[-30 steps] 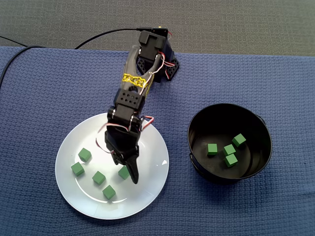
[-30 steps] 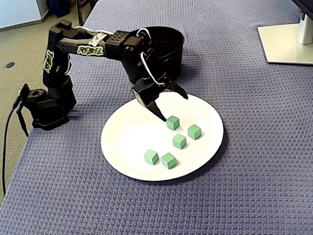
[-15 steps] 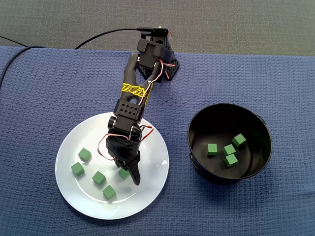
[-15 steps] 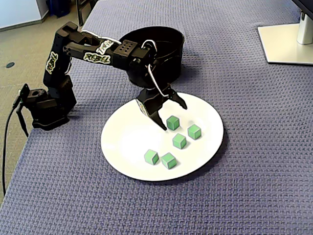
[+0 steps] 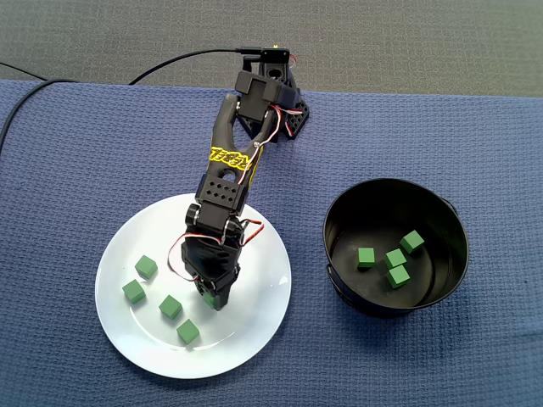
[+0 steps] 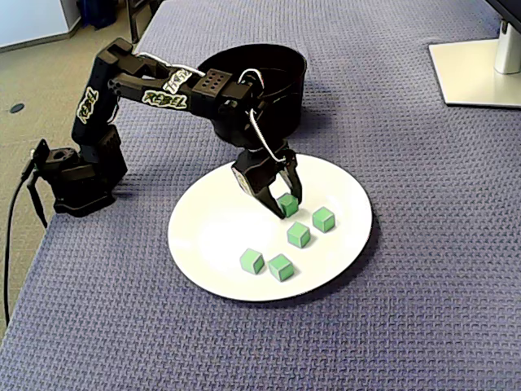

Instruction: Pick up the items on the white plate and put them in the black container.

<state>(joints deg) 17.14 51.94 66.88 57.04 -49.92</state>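
Arm [image 5: 225,170] reaches from its base at the far edge of the blue cloth [image 5: 85,153] down onto the white plate [image 5: 254,331]. Gripper [image 6: 285,205] is low over the plate, with one finger on each side of a green cube [image 6: 286,204]. The fingers look pressed against the cube's sides, so the claw is clamped on it. The cube seems to sit on the plate surface, toward the container side. In the top-down fixed view the gripper [image 5: 212,298] hides most of the cube [image 5: 207,296]; only a green sliver shows. Four loose cubes lie elsewhere on the plate: [image 5: 146,267], [image 5: 133,292], [image 5: 170,307] and [image 5: 187,331], all apart from the gripper. The black container [image 5: 339,292] stands on the cloth just beside the plate, to its right in that view. It holds four binned cubes [image 5: 396,258] clustered on its floor.
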